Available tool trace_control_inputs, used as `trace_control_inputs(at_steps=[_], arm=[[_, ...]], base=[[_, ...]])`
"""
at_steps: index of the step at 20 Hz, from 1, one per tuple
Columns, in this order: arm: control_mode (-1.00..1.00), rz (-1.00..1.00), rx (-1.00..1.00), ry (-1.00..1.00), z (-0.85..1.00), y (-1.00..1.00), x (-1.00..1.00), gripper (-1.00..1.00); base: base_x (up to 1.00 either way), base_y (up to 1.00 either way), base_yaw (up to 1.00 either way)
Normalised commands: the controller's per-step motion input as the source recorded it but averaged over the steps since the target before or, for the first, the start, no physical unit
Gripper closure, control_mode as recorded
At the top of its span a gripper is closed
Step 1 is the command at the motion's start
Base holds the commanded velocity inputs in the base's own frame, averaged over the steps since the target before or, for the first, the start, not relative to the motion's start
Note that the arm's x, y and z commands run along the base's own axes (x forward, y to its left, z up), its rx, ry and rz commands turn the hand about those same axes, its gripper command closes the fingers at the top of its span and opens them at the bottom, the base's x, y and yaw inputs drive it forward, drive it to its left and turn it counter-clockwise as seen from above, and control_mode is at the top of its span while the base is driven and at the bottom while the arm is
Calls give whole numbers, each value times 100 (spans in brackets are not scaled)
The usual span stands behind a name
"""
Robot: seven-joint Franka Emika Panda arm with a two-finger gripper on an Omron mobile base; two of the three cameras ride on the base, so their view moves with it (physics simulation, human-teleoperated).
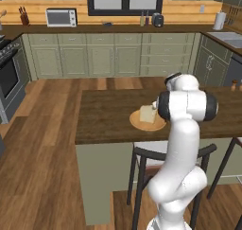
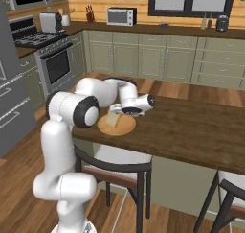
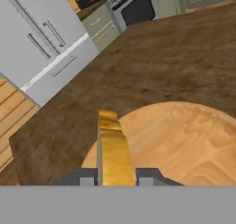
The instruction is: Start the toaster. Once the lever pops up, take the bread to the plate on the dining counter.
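The hand grips the bread upright on edge, directly over the plate on the dark surface; release looks next.

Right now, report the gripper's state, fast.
Gripper: shut on the bread, held on edge between the fingertips over the plate on the dining counter.
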Motion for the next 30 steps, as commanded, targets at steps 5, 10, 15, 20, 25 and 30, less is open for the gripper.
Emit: trace_control_inputs(at_steps=[5, 10, 15, 20, 25, 30], arm=[[-100, 14, 1, 2, -44, 0, 69, 100], [-100, 7, 0, 0, -38, 3, -6, -100], [-100, 0, 0, -5, -1, 0, -35, -100], [-100, 0, -10, -12, 0, 0, -40, -100], [-100, -4, -26, -16, 8, 7, -39, -100], [-100, -8, -29, -13, 42, 0, -46, -100]], base=[[0, 0, 0], [0, 0, 0], [0, 0, 0], [0, 0, 0], [0, 0, 0], [0, 0, 0]])
